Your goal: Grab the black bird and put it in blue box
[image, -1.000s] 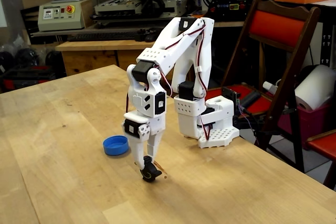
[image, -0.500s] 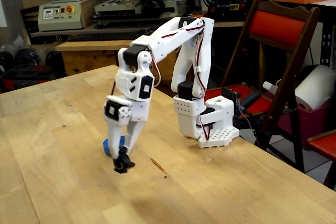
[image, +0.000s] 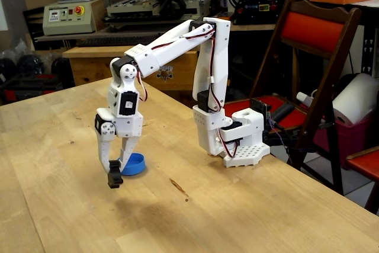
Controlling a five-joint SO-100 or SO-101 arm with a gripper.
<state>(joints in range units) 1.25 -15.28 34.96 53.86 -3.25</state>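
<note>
While clamped in the end effector [image: 113, 178], black bird [image: 113, 181] (raised), beside blue box [image: 134, 164].

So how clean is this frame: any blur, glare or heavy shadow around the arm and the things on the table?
Fixed view: even, soft indoor light, no glare on the table; only a faint shadow below the gripper. The black bird held between the fingers is small and dark, its details unreadable. The blue box is sharp enough, partly hidden behind the fingers. The cluttered background is slightly soft.
</note>
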